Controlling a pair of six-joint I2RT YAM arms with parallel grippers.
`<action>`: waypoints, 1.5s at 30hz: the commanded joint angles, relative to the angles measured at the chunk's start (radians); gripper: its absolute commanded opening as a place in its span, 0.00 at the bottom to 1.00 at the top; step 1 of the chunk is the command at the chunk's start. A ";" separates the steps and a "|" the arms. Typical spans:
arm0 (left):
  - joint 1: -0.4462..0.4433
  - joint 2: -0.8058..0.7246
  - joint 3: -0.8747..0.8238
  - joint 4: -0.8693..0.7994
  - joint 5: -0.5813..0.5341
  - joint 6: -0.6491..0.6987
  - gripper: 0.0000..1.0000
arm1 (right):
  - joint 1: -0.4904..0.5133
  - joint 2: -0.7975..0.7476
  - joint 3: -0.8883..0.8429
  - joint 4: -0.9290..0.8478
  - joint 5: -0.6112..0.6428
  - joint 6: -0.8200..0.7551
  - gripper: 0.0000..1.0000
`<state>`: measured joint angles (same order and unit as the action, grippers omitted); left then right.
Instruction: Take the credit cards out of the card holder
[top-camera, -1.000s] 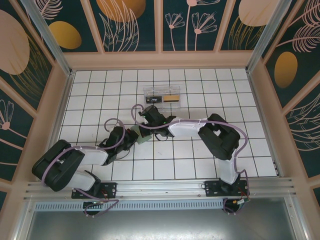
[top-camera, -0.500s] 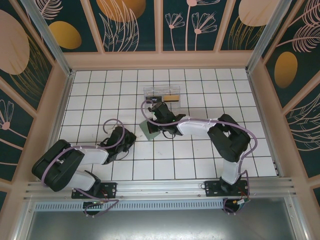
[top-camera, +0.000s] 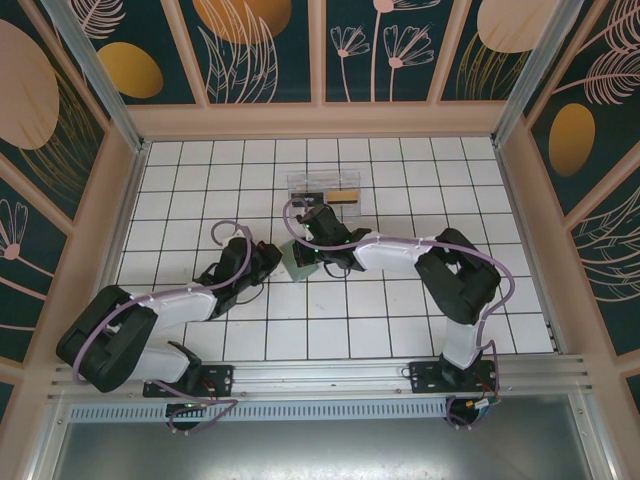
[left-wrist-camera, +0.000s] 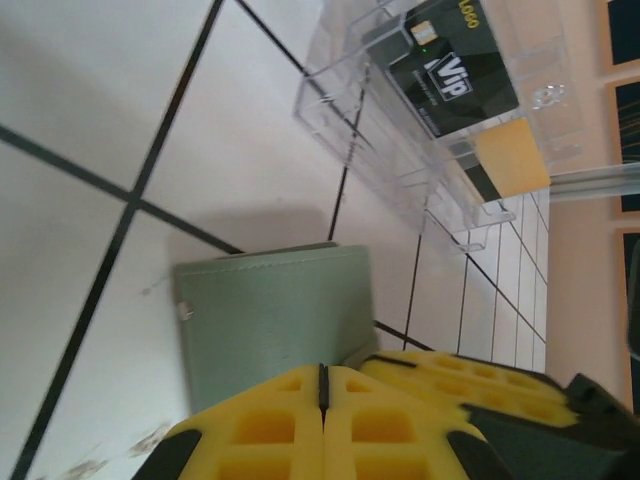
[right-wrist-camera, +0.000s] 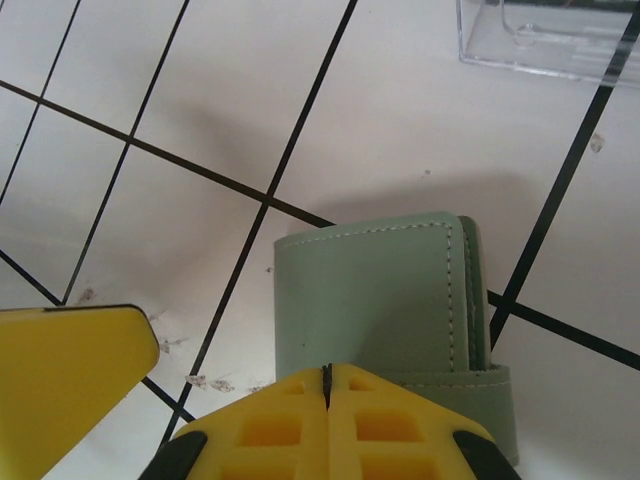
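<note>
On the white tiled table (top-camera: 200, 190), the left gripper (left-wrist-camera: 322, 372) is seen at the left of the scene, its yellow fingers pressed together so that only a thin seam is left between them, with nothing pinched. Just beyond its fingertips, the sage-green stitched leather card holder (left-wrist-camera: 270, 310) is laid flat and closed on the tiles, near the middle of the table in the overhead view (top-camera: 296, 262). The right gripper (right-wrist-camera: 328, 372) is placed over the holder's other edge, its yellow fingers likewise pressed together on nothing. Whether either set of fingers is touching the leather cannot be told. Further back and slightly to the right, well apart from the holder, a clear rectangular plastic box (top-camera: 325, 188) is found. A black card marked VIP (left-wrist-camera: 455, 85) and a gold card (left-wrist-camera: 512, 160) are held inside it.
</note>
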<state>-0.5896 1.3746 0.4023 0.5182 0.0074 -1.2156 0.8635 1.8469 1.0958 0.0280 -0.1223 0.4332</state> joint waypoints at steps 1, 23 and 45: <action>0.001 0.057 0.040 0.014 0.036 0.019 0.00 | 0.012 0.003 -0.027 0.053 -0.011 0.031 0.00; 0.005 0.267 0.085 0.074 0.114 -0.092 0.00 | 0.008 -0.019 -0.079 0.100 -0.018 0.032 0.00; 0.004 0.297 0.063 -0.055 0.041 -0.043 0.00 | 0.040 -0.146 -0.111 0.019 0.162 -0.126 0.24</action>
<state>-0.5892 1.6371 0.4774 0.5995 0.0704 -1.2842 0.8452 1.7054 0.9211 0.0799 -0.0319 0.3927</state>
